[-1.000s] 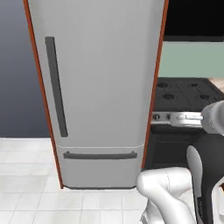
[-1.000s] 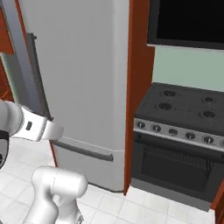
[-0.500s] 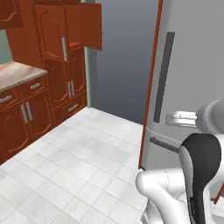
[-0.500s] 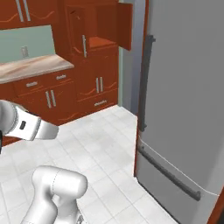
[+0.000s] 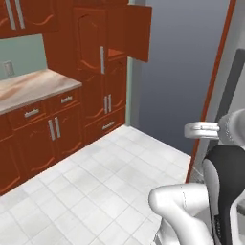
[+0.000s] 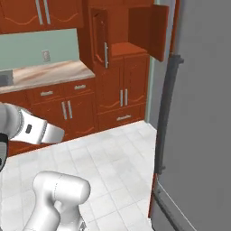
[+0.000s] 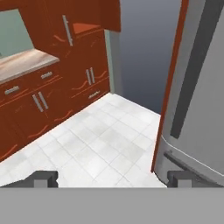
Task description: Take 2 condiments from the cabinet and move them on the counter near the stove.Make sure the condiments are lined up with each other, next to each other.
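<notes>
Two dark fingertips [image 7: 46, 178] of the gripper [image 7: 113, 179] rise at the bottom corners of the hand view, set far apart with nothing between them; the jaws are spread wide and grasp nothing. Beyond them lies the white tiled floor [image 7: 105, 144].

Cabinet [image 5: 112, 52]: a tall red-brown unit standing against the far wall, left of the grey wall section [image 5: 184, 72]. Both upper doors are swung outward. The left door [image 6: 101, 38] carries a vertical silver bar handle [image 6: 106, 55]; the right door [image 6: 151, 29] hangs open toward the fridge. The flat inner shelf [image 6: 128, 47] is visible between the doors. No condiment can be made out on it from this range; the interior is small and poorly resolved, so its contents cannot be told.

Counter [image 5: 33, 86]: a beige-pink veined worktop over red-brown drawer and door fronts, running to the left of the cabinet and meeting its side. A pale green backsplash [image 6: 38, 47] rises behind it, bearing a small wall outlet [image 6: 46, 55].

Fridge [image 6: 203, 113]: a large grey body with a long dark handle [image 6: 166, 113], edged in red-brown trim, close on the right of the base.

Arm: white links rise at the lower right of the left base view [image 5: 191, 210].
</notes>
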